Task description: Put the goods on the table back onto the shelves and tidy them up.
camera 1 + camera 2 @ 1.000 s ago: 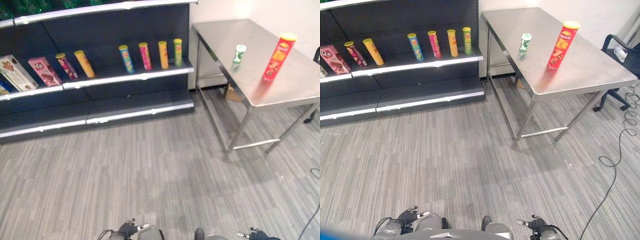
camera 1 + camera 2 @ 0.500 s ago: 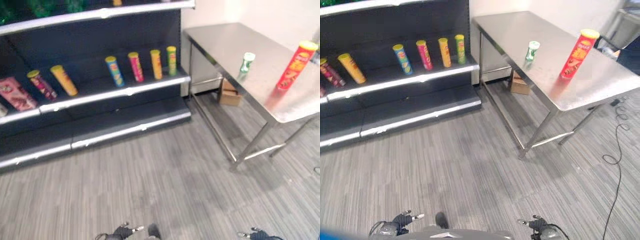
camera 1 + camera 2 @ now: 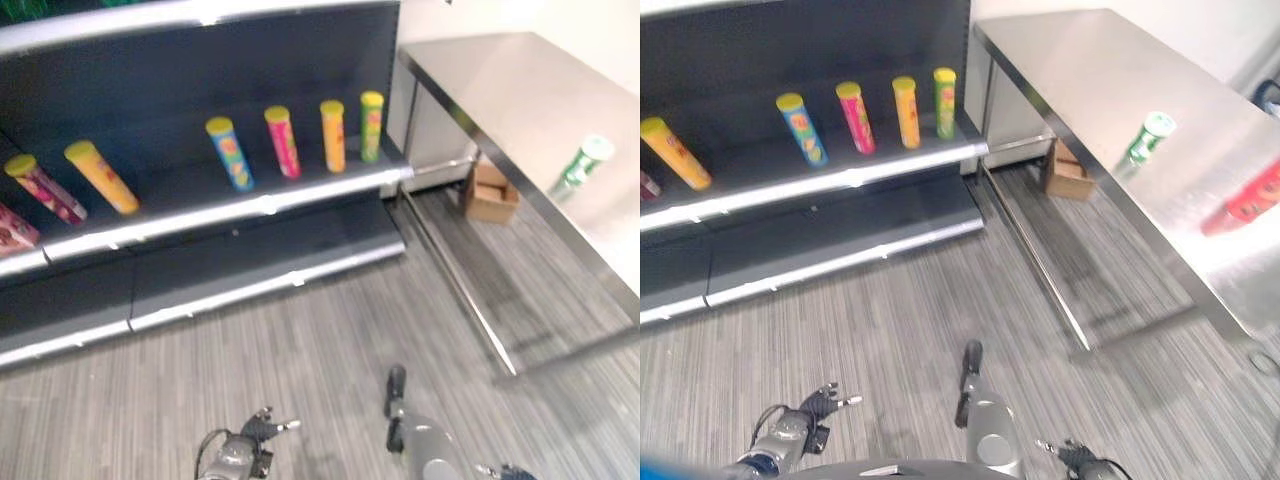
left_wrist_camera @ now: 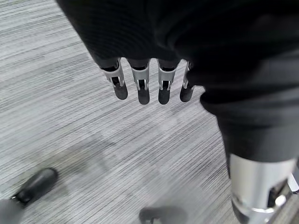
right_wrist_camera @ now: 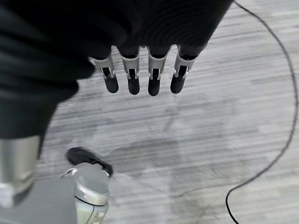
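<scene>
On the shelf [image 3: 820, 185] you've got a row of tall tubes standing along the front edge: purple tube far left, then an orange tube, blue tube [image 3: 800, 129], pink tube [image 3: 856, 118], a second orange tube [image 3: 905, 112] and the green tube [image 3: 944, 102] at the right end.

The stuff you're actually after is sitting on the steel table [image 3: 1110, 70]. The small green can [image 3: 1145, 138] is standing near the table's front edge, and a red tube [image 3: 1252, 198] is poking in at the right side of the right eye view.

Handling guess: both are looking like light, stiff cardboard or thin-metal cylinders with smooth, slick sides, easy to knock over and roll. You're probably wanting to wrap around the middle of the body, not the lid, and not squeeze hard.

Your left hand [image 4: 140, 84] is hanging low over the floor with fingers straight and relaxed, gripping nothing. The right hand [image 5: 140, 77] is doing the same, dangling loose and empty, well apart from the table.
</scene>
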